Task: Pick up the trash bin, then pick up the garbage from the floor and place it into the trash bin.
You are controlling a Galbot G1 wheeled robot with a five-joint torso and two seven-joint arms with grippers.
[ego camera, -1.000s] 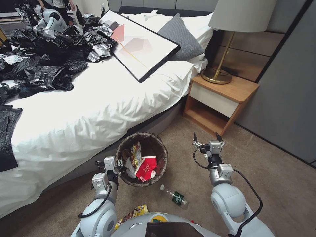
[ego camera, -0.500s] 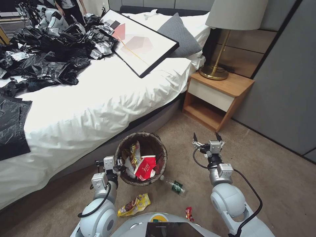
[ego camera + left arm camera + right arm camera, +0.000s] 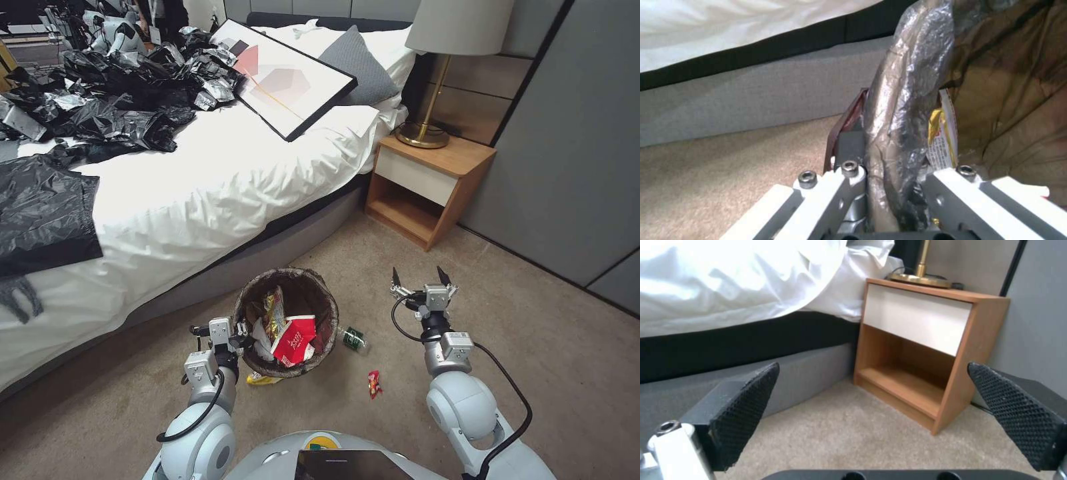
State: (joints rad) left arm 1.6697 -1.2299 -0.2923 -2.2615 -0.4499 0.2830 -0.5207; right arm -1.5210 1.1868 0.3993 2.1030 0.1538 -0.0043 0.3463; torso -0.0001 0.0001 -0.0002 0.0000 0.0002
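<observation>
The trash bin (image 3: 287, 320) is held off the carpet near the robot, beside the bed (image 3: 200, 180). The left pincer (image 3: 235, 339) is clamped on the bin's left rim, one finger (image 3: 849, 150) outside the wall and the other inside, with the liner bag (image 3: 902, 100) pinched between them. This rim grip appears chosen to carry the bin upright and keep its mouth free for deposits. Inside the bin lie a red-and-white paper cup (image 3: 295, 340), a snack bag (image 3: 273, 310) and white tissue (image 3: 263, 347).

Garbage on the floor: a green-labelled bottle (image 3: 352, 337) just right of the bin, a small red wrapper (image 3: 374, 384) nearer the robot, and a yellow bag (image 3: 261, 380) partly hidden under the bin's near edge. By my judgement the collection is only partly done.

The left arm is extended forward and low, wrist level with the rim. The right pincer (image 3: 420, 277) is raised over bare carpet to the right of the bin, fingers (image 3: 744, 410) spread wide and holding nothing, pointing toward the nightstand (image 3: 427, 187). The right forearm is held roughly level, well apart from the litter.
</observation>
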